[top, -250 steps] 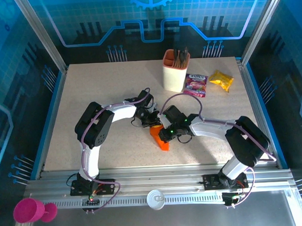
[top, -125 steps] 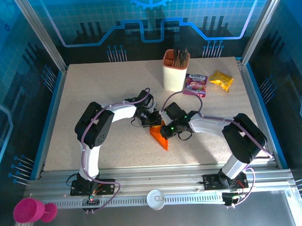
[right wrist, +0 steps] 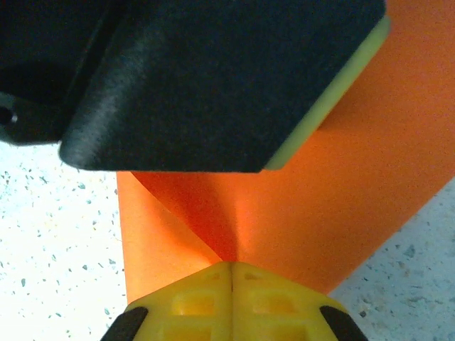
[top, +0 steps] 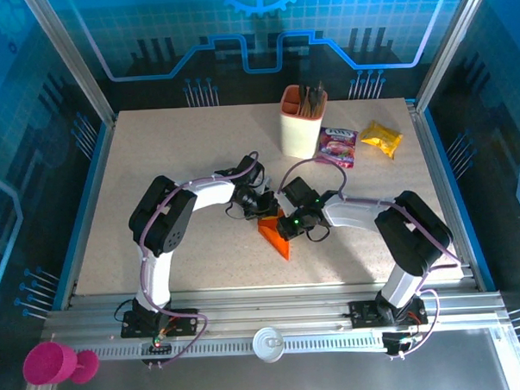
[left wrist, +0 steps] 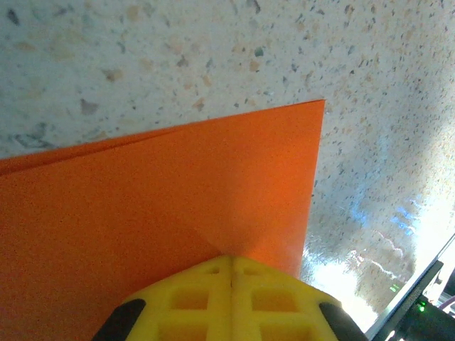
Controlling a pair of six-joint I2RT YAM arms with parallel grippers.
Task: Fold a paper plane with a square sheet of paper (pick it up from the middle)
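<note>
At the far left, off the desk (top: 155, 165) and beside the front rail, we see a pink cup-shaped object (top: 50, 364). The left arm (top: 162, 221) bends inward over the speckled desk toward the middle. The left claw (left wrist: 231, 263) has its 2 yellow fingertips pressed fully together, and they pinch the orange sheet of paper (top: 275, 236). In the left wrist view the sheet runs straight into the closed tips, and a faint crease starts where they bite. 1 sharp corner of the sheet points up and to the right over the desk.

From above, the paper sits near the middle of the desk, between the 2 claws, folded into a narrow wedge whose point faces the near edge. We cannot tell whether that point touches the desk. Just to the right, the right claw (right wrist: 232, 268) is also clamped tight on the same sheet. In its wrist view a curled fold of orange rises from the closed tips, and the left claw's black body hangs close above it. The right arm (top: 413, 231) reaches in from the right side.

Toward the back stands a peach cup (top: 300, 128) holding dark sticks. Beside it lie a purple packet (top: 336, 146) and then a yellow packet (top: 381, 139).
</note>
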